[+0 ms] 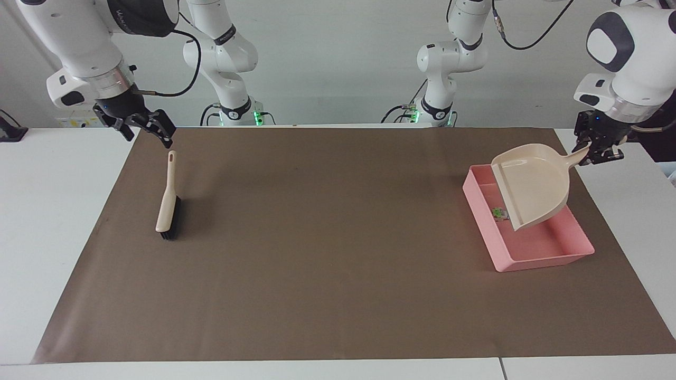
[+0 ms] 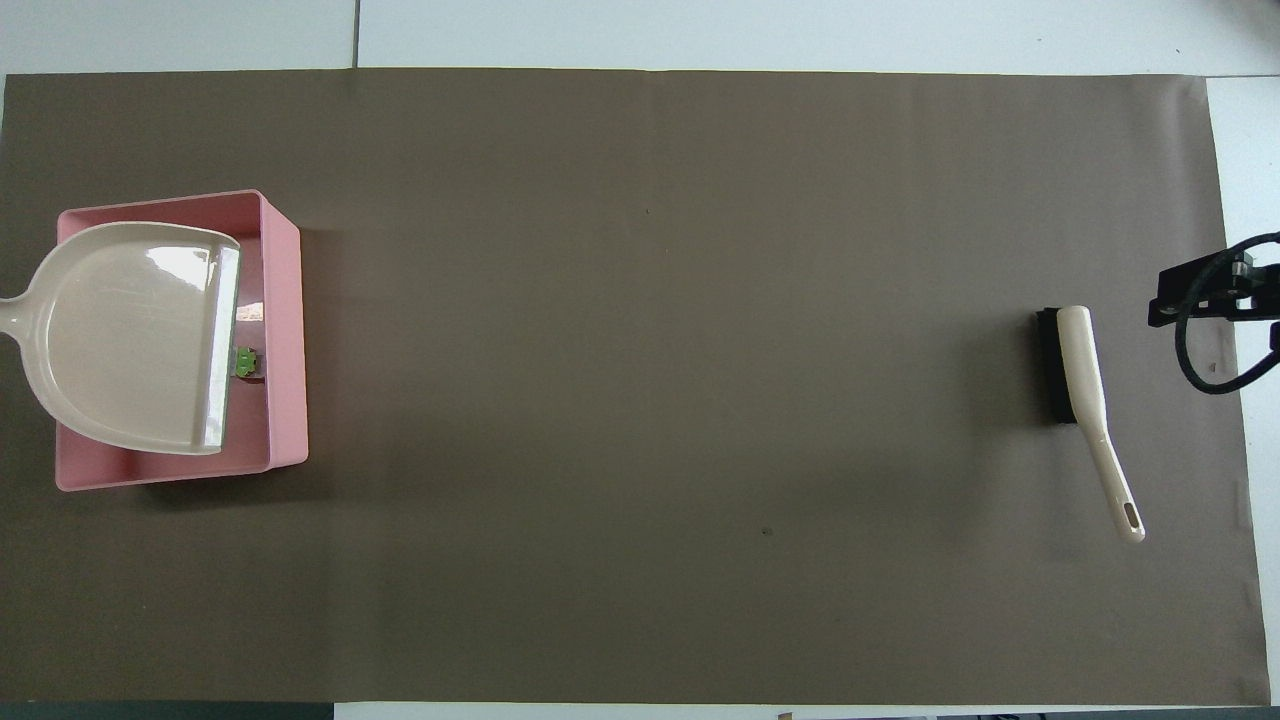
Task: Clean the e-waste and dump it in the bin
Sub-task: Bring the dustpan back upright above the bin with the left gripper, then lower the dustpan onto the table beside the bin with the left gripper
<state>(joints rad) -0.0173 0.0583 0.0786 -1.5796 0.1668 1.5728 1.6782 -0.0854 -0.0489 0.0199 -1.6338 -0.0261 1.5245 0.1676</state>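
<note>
The pink bin [image 1: 533, 249] [image 2: 285, 330] stands on the brown mat at the left arm's end of the table. My left gripper [image 1: 594, 153] is shut on the handle of the beige dustpan [image 1: 531, 182] [image 2: 125, 335] and holds it over the bin, its mouth tilted down into the bin. The white-grey e-waste bit with green marks [image 1: 497, 212] [image 2: 245, 362] peeks out in the bin at the pan's lip. The dark cylinder is hidden under the pan. My right gripper [image 1: 149, 138] is open in the air, high over the table, off to the side of the brush.
A beige brush with black bristles [image 1: 169, 203] [image 2: 1075, 370] lies on the brown mat [image 1: 338, 237] at the right arm's end of the table, released. White table [image 1: 53, 221] shows around the mat.
</note>
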